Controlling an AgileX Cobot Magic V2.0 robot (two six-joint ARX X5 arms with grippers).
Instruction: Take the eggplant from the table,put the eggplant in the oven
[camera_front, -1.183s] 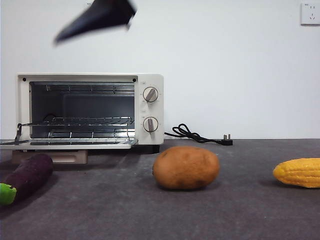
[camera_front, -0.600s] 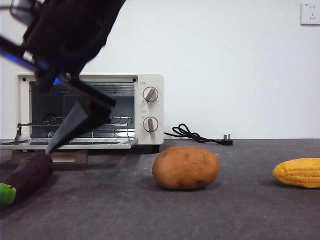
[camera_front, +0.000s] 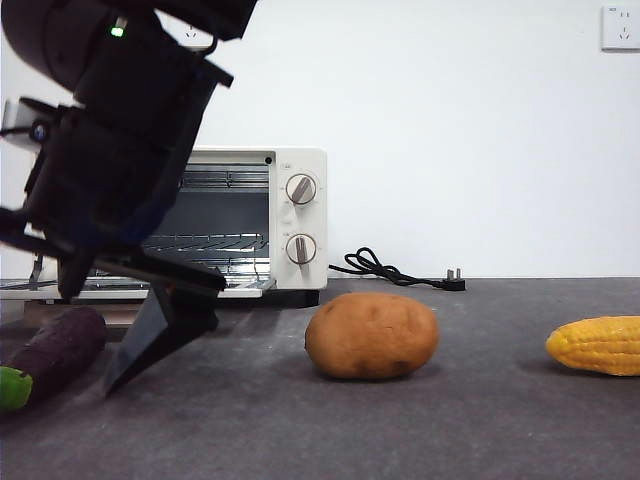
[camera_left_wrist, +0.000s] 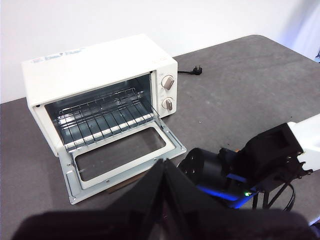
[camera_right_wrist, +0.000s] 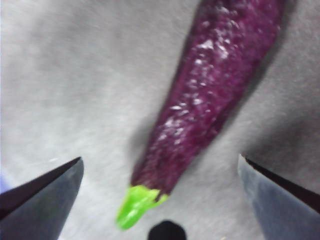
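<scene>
The eggplant (camera_front: 55, 350), dark purple with a green stem end, lies on the table (camera_front: 300, 430) at the near left, in front of the oven (camera_front: 298, 215). The oven's door (camera_left_wrist: 122, 155) is folded down and its rack is bare. My right gripper (camera_right_wrist: 160, 157) hangs open low over the eggplant (camera_right_wrist: 210, 100), one jaw on each side, without touching it. In the front view this arm is the big dark mass at left, and one of its fingers (camera_front: 150, 335) points down just right of the eggplant. My left gripper (camera_left_wrist: 162, 170) is shut and held high in front of the oven (camera_left_wrist: 100, 55).
A brown potato (camera_front: 372, 335) sits mid-table and a yellow corn cob (camera_front: 597, 345) lies at the right edge. The oven's black cord and plug (camera_front: 390, 270) lie behind the potato by the wall.
The right arm has come down from the top of the front view to table height beside the eggplant. The eggplant, potato and corn have not moved.
</scene>
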